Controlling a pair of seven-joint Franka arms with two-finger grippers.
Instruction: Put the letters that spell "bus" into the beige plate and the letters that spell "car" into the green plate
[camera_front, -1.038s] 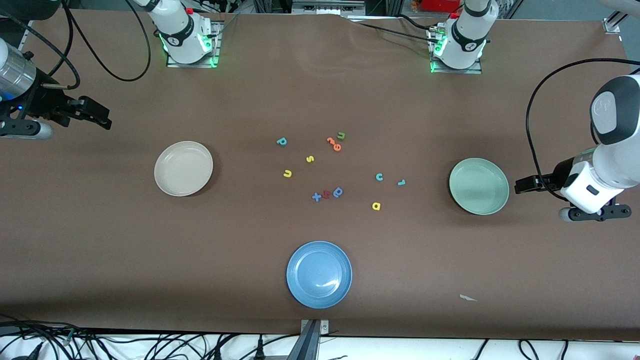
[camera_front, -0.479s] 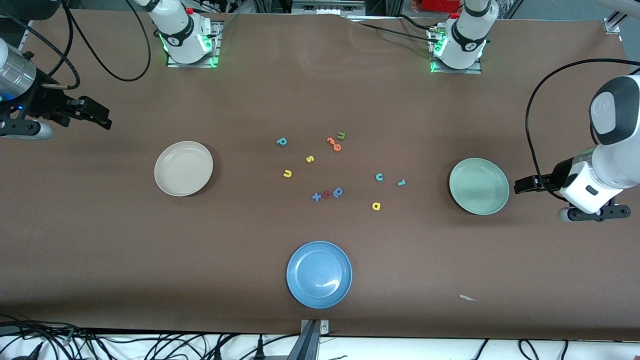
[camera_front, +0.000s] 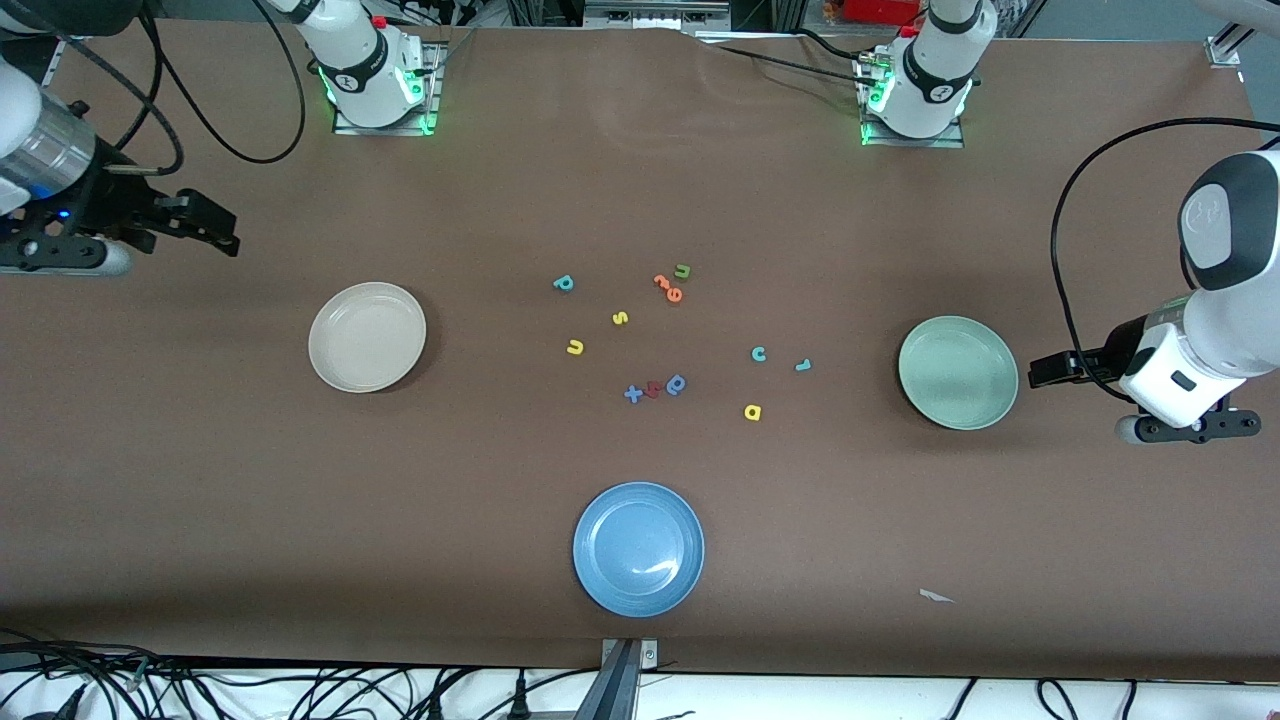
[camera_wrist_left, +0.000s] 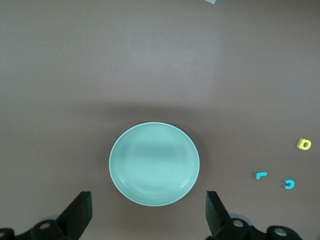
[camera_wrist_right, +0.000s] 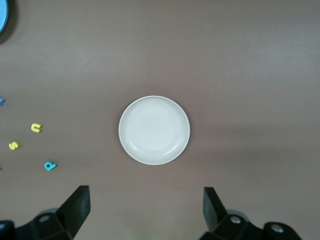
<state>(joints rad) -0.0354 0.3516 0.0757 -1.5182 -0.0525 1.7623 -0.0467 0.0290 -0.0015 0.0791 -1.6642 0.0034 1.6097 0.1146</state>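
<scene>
Right gripper (camera_wrist_right: 142, 212): fingers spread, holding nothing, high over the table at the right arm's end, near the beige plate (camera_front: 367, 337).
Left gripper (camera_wrist_left: 147, 212): fingers spread, holding nothing, beside the green plate (camera_front: 958, 372).
Bus letters: teal b (camera_front: 563, 284), yellow s (camera_front: 620, 318), yellow u (camera_front: 575, 347), mid-table.
Car letters: teal c (camera_front: 759, 353), teal r (camera_front: 802, 365), yellow a (camera_front: 752, 411), nearer the green plate.
Both plates: empty.

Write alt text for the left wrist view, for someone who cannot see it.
An empty pale green plate sits on a brown table, seen from above between the open fingers of the left gripper. Off to one side lie three tiny foam letters: a yellow a, a teal r and a teal c.
</scene>
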